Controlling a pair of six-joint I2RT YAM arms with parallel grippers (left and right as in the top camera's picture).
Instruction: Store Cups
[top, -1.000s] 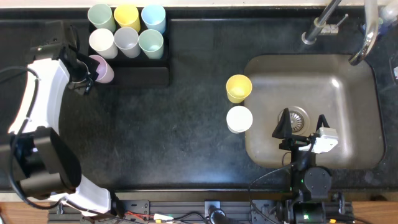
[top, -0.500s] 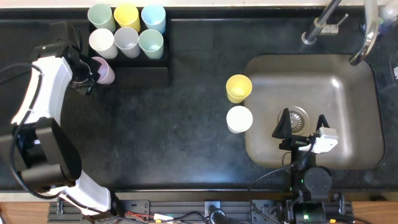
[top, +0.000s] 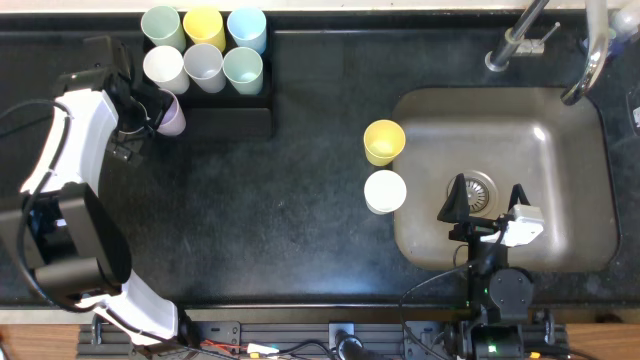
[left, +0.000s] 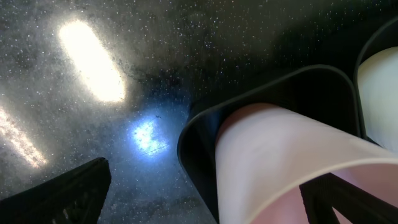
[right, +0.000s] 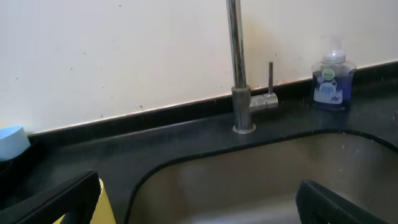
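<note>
1. Where the black rack (top: 235, 120) ends on the left, the pink cup (top: 172, 115) leans tilted in its corner compartment.
2. Left gripper (top: 143, 112): jaws spread wide, one finger clear of the cup.
3. Right gripper (top: 487, 197): jaws wide open, empty, above the sink (top: 560, 130).

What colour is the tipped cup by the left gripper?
The cup is pale pink, best seen in the left wrist view.
</note>
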